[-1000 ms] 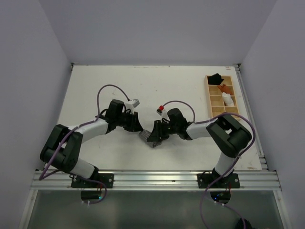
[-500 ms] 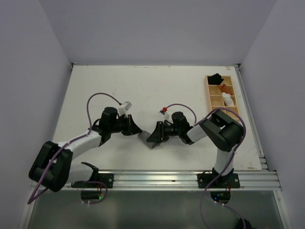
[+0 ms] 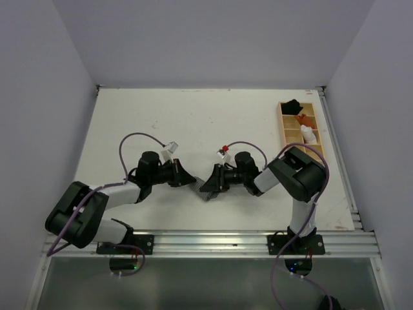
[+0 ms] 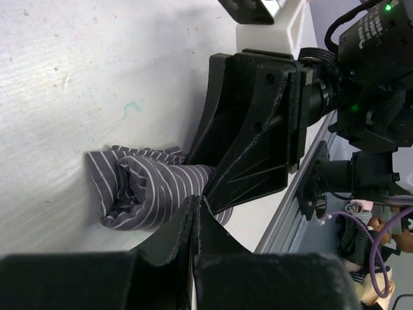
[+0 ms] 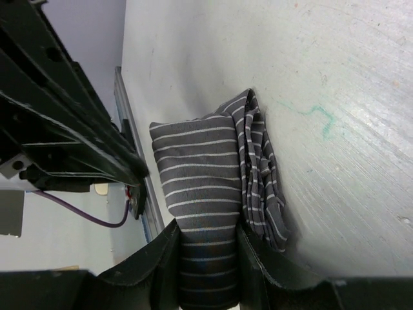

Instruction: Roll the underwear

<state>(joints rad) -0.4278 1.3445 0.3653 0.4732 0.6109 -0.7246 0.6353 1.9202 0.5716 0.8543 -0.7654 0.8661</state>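
The small grey-and-white striped cloth underwear (image 3: 201, 189), loosely bunched, lies on the white worktop (image 3: 193, 123) well left of the wooden divided tray (image 3: 282, 129), nearer the arms. Its tray-side end is pinched by the right gripper (image 5: 210, 271). The left gripper (image 4: 195, 216), pressed together, is set at the end away from the tray. The loose folds could be pulled open if cloth is dragged by that closed tip.

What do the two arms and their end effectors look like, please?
The left arm and right arm have black joints joined by white links, each trailing a purple cable. The left end effector and right end effector are black, with triangular ribbed fingers.
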